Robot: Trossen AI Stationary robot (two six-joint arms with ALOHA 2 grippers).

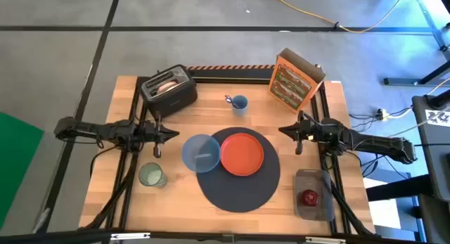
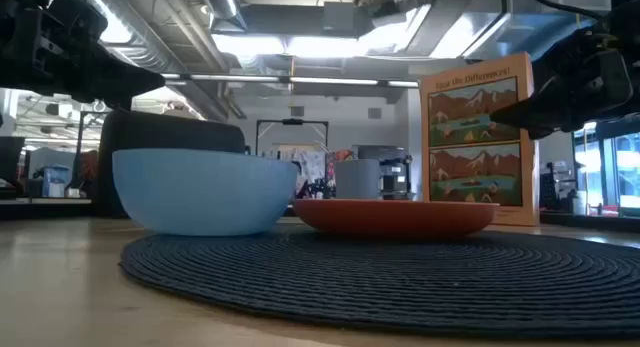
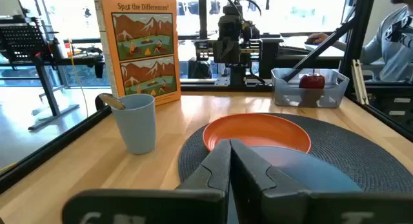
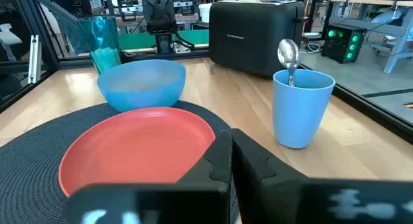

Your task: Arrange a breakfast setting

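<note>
The left gripper (image 1: 174,133) hovers with fingers clenched on nothing, just beside the blue bowl (image 1: 201,152). The right gripper (image 1: 284,130), likewise pinched empty, hangs near the orange plate (image 1: 242,153). Bowl and plate touch on the round dark mat (image 1: 239,184). Between the grippers, farther back, a spoon (image 4: 288,56) stands upright in a blue cup (image 1: 239,103), bowl end up.

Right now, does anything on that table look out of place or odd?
Nothing is spilled or broken. The blue bowl sits half off the mat's left edge, overlapping it. The apple is still in a grey tray at the right, and the spoon stands in a blue cup.
</note>
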